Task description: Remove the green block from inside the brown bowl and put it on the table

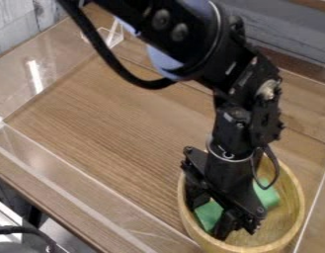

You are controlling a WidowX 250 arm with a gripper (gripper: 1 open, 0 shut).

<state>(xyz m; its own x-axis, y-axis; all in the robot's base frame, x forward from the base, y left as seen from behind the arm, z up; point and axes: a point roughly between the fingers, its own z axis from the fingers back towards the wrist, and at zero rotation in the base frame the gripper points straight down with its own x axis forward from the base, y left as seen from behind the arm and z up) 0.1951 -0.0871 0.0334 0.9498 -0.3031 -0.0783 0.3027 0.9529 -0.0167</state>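
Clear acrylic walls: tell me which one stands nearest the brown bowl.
The low front wall, along the near table edge. The brown bowl sits almost against it; the left and far walls stand well away across bare wood.

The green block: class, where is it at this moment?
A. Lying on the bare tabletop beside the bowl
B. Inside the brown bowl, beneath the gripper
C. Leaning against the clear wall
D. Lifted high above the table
B: green block shows inside the brown bowl, low behind the gripper, which reaches down into the bowl.
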